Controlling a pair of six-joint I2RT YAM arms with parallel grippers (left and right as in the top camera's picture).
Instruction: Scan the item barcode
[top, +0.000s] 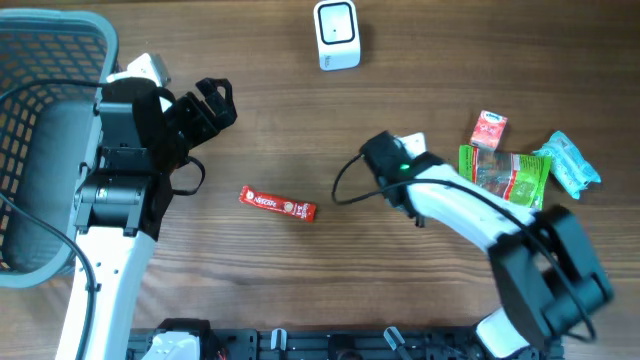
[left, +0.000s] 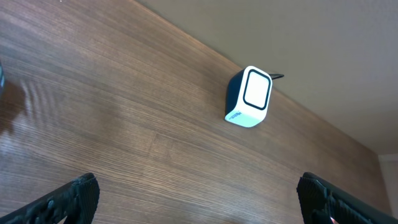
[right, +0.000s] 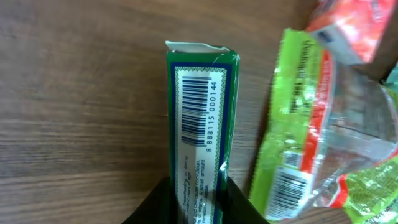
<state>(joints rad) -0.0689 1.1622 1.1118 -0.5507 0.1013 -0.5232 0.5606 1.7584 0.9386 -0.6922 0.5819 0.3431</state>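
Note:
My right gripper (right: 199, 194) is shut on a narrow green box (right: 202, 118). The box's white side faces the wrist camera and carries a barcode (right: 194, 115). Seen from overhead, this gripper (top: 392, 158) is right of the table's middle, and the box's pale end (top: 413, 142) pokes out beside it. The white barcode scanner (top: 337, 35) stands at the far edge, well away from the box. In the left wrist view the scanner (left: 250, 96) is ahead on the wood. My left gripper (left: 199, 200) is open and empty, over the table at the left (top: 215, 105).
A red sachet stick (top: 278, 204) lies mid-table. Right of the held box lie a green snack packet (top: 505, 172) (right: 311, 137), a small red carton (top: 488, 130) and a teal packet (top: 570, 165). A grey plastic basket (top: 45, 60) fills the far left corner.

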